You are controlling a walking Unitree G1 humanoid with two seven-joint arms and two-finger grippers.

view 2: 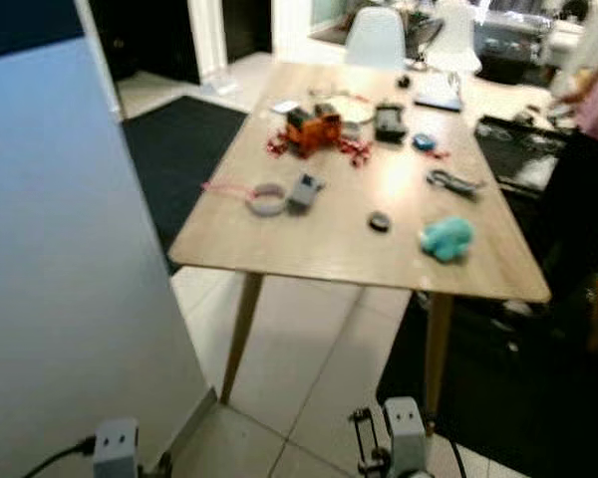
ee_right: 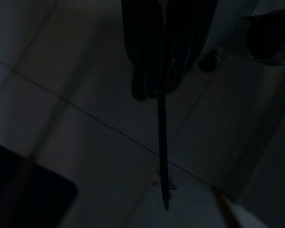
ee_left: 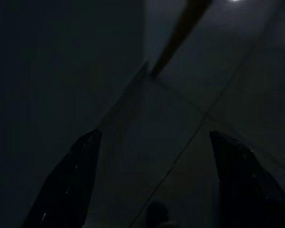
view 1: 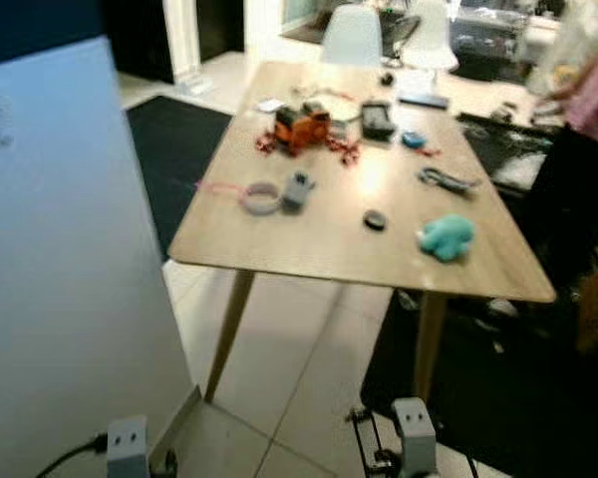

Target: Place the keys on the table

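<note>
I am looking down at a wooden table [view 1: 329, 239] standing ahead of me on pale floor tiles, with a dark rug [view 1: 174, 149] to its left and a light blue panel [view 1: 60, 279] filling my left side. On the tabletop I am seeing an orange toy [view 1: 301, 123], a grey ring [view 1: 261, 197] touching a small grey block [view 1: 298, 187], a black puck [view 1: 375, 220], a teal plush [view 1: 446, 237] near the right edge, a black box [view 1: 377, 119] and a grey hook-shaped clip [view 1: 446, 179] lying between the box and the plush. 2 white chairs [view 1: 351, 36] are standing at the far end, and a person in a pink sleeve [view 1: 593, 95] is standing at the right.

Both arms are hanging low. The left gripper [ee_left: 154, 156] is hanging with its 2 fingers spread wide over dim tiles. The right gripper [ee_right: 152, 52] is pointing down at the floor with its fingers pressed narrow together on a thin dark strand [ee_right: 163, 147] dangling below them; what hangs at its end is too dark for me to tell.
</note>
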